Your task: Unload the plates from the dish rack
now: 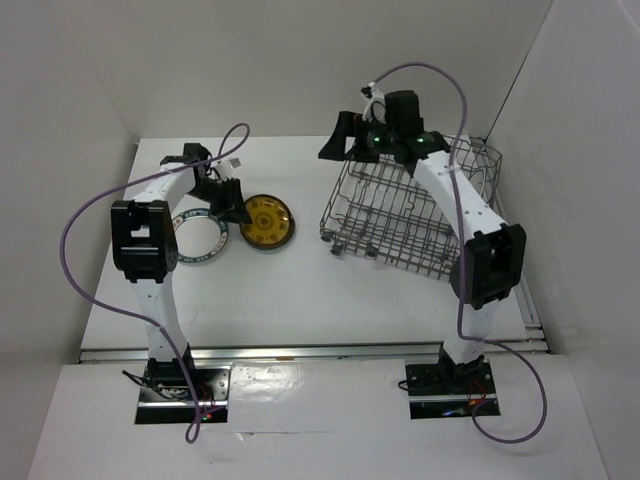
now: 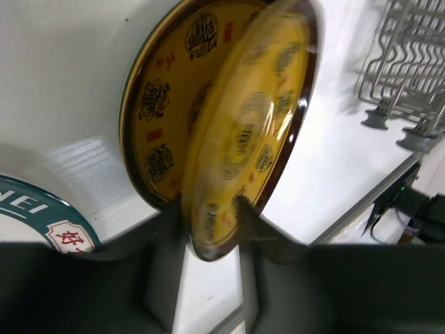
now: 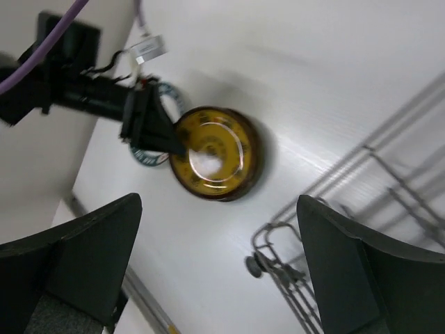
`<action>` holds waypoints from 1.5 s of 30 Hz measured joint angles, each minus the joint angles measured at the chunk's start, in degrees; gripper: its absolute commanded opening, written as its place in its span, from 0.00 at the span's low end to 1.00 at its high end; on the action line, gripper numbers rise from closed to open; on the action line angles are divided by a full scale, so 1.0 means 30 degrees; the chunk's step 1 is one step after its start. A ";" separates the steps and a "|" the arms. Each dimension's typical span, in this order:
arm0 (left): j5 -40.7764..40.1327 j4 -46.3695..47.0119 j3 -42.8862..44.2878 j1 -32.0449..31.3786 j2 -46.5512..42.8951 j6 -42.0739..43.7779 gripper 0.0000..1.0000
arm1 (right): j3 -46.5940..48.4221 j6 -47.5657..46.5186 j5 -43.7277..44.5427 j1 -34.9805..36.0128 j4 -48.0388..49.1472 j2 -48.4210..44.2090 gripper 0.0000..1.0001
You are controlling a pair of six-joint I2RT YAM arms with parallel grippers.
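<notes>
The left claw point(image 2: 212, 236) stood only a little spread, and the near rim of an amber-yellow round plate with a dark rim point(image 2: 236, 139) sat in the narrow gap between its two dark fingers point(image 2: 163, 264). This rim looked blurred in the left wrist view, so I cannot tell if the fingers really pinched it or only stood around it. From above, the yellow plate was tilted up over another yellow plate on the white table point(image 1: 300, 290) at 3 o'clock from this claw, with the fingertips at the plate's 9 o'clock edge. At 8 o'clock from the claw lay the white round plate with a dark teal rim point(image 1: 200, 240), flat on the table, partly under the left arm and just beside the yellow plates. The right claw point(image 3: 217, 209) was spread wide with nothing between its fingers. It hung above the 11 o'clock corner of the grey metal wire dish rack point(image 1: 400, 215). The rack stood at 3 o'clock from the yellow plates, well apart from them.
</notes>
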 measured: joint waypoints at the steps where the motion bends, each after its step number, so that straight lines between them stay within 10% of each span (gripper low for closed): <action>1: -0.0109 -0.0007 0.0131 -0.0058 0.0000 0.0051 0.56 | 0.0007 -0.0036 0.0393 -0.0437 -0.0459 -0.0357 1.00; 15: -0.1188 -0.0583 0.0277 -0.0430 0.0000 0.0503 1.00 | -0.0896 -0.0007 1.2633 -0.8575 -0.7431 -0.3322 1.00; 24: -0.1770 -0.1173 0.0284 -0.1020 -0.0117 0.1005 1.00 | -0.3031 -0.0007 1.4914 -0.9500 -0.7548 -0.3264 1.00; 32: -0.2790 -0.1355 0.0838 -0.1049 -0.1064 0.1326 1.00 | -0.4044 -0.0583 1.4622 -0.9755 -0.6645 -0.0634 0.64; 37: -0.2820 -0.1464 0.0874 -0.1049 -0.2040 0.1428 1.00 | -0.4167 -0.1129 1.4775 -0.9755 -0.6528 0.0503 0.04; 45: -0.2514 -0.1858 0.1457 -0.1093 -0.3162 0.1530 1.00 | -0.3388 -0.1443 1.6764 -0.9333 -0.6856 0.0503 0.00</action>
